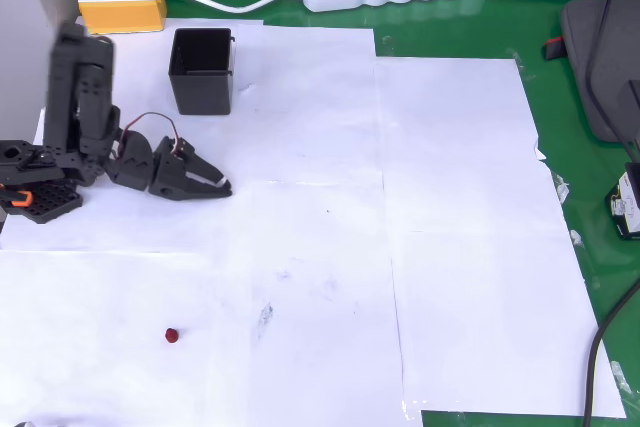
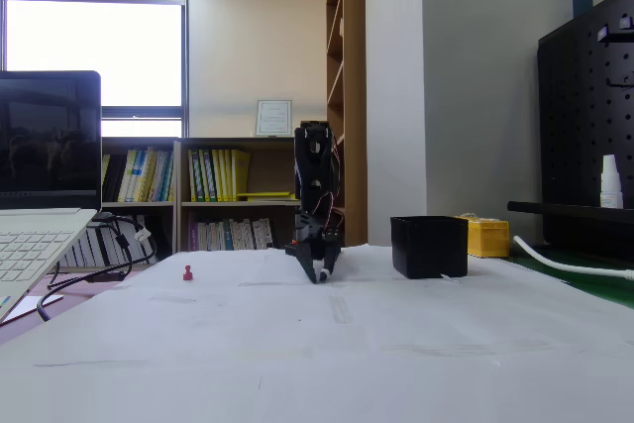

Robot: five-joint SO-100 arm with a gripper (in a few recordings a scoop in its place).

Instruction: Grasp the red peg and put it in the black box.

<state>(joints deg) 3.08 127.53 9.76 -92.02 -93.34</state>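
in the overhead view your peg lies alone on the white paper, well apart from the gripper, whose jaws sit together, empty. beyond it the box stands upright, the yellow block behind.

Red peg too small for detail

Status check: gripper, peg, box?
Gripper shut, empty, low over paper. Red peg loose on paper, far from black box. Gripper between them.
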